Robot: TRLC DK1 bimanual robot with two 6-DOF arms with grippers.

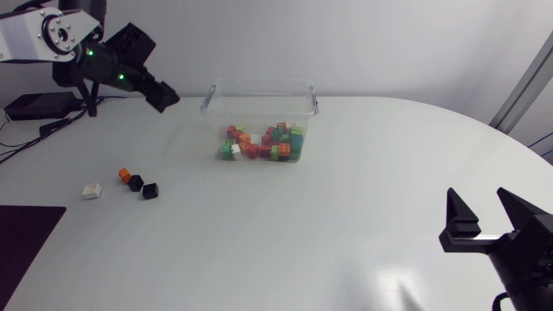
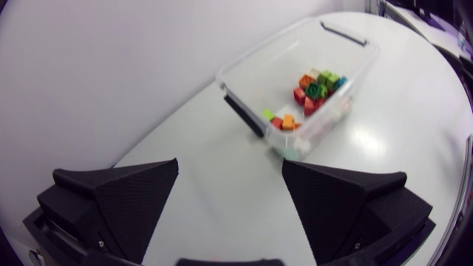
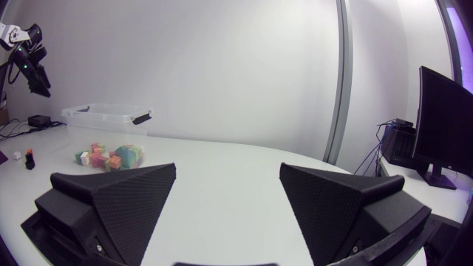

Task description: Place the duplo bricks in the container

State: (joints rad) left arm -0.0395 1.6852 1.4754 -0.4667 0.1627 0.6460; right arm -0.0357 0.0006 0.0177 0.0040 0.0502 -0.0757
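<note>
Four loose bricks [image 1: 136, 182]: left of container [image 1: 259, 83], nearer left gripper [image 1: 164, 97].
Opening: left gripper wide, empty; right gripper [image 1: 477, 197] likewise, well apart.

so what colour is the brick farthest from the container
White brick, clearest in head view.

My right gripper [image 3: 228, 177], fingers spread well apart. Well ahead of it stands the clear container [image 3: 103, 120], with coloured duplo bricks [image 3: 118, 156] inside.
</note>
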